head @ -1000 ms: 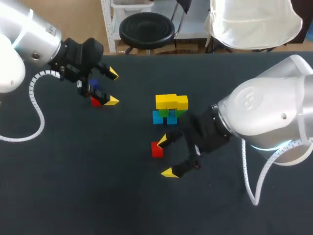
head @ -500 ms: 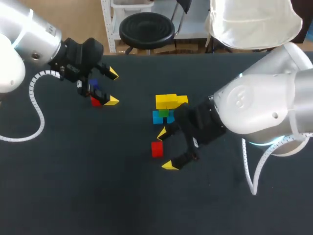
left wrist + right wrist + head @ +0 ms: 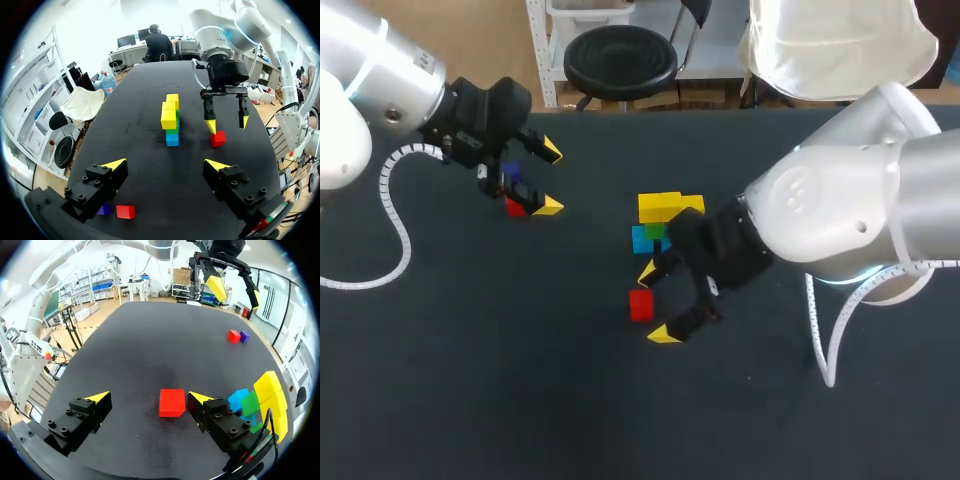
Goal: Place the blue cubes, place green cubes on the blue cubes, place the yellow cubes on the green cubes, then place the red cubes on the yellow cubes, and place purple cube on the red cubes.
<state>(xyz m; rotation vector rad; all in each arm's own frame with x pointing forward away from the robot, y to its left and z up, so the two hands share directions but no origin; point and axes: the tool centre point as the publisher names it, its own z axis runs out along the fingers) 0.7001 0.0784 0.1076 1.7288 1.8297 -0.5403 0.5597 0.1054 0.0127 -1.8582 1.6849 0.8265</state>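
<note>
Blue-green-yellow stack (image 3: 665, 222) done mid-table. My right fingers (image 3: 665, 334) apart, red cube (image 3: 641, 304) between; left fingers (image 3: 549, 206) apart. Other red cube (image 3: 125, 211), purple cube (image 3: 104, 209) unplaced.

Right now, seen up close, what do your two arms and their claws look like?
My left arm and right arm are thick, rounded, silver-grey shells; the right arm shows a pale glowing ring. A white ribbed cable loops beside each wrist. The left gripper and right gripper are black, bolted blocks, each with two fingers ending in bright yellow wedge tips.
</note>
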